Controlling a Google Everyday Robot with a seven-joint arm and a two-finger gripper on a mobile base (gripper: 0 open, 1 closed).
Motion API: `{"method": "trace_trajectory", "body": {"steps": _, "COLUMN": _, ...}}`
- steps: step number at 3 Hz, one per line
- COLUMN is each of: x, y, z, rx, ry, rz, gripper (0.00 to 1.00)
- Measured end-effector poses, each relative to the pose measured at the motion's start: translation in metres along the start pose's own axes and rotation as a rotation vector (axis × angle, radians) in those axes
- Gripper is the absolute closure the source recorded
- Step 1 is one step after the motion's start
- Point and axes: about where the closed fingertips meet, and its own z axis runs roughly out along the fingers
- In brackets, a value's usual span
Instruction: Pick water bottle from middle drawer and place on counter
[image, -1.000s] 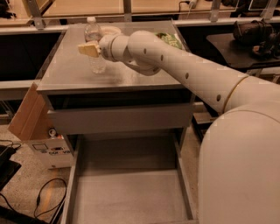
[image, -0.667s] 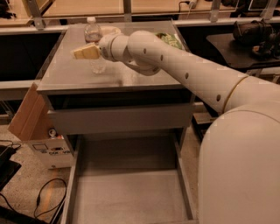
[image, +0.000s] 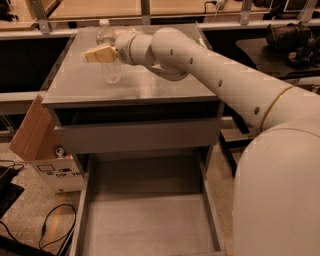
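The grey metal worktop fills the upper middle of the view, with dark side tables behind and to the right of it and speckled floor below. The water bottle stands upright on the worktop left of centre, nearer its front edge, white cap on top. My tool hangs above the worktop at the height of the bottle's middle, its tan tip pointing left and crossing in front of the bottle. It is not clamped on the bottle, but from this angle I cannot tell whether it is apart or together. My white arm reaches in from the right across the worktop. Below the worktop edge a drawer with a tall blank front is pulled out a little. Under it the middle drawer is pulled far out, showing its flat floor. A cardboard box leans against the cabinet's left side, and a black cable loops on the floor.
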Motion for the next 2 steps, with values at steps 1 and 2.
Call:
{"method": "trace_trajectory", "body": {"steps": 1, "x": -0.031, "y": -0.016, "z": -0.031, "rx": -0.031, "ry": -0.041, "rz": 0.009, "gripper": 0.00}}
{"method": "trace_trajectory", "body": {"steps": 2, "x": -0.063, "y": -0.047, "z": -0.101, "rx": -0.061, "ry": -0.058, "rz": 0.039, "gripper": 0.00}}
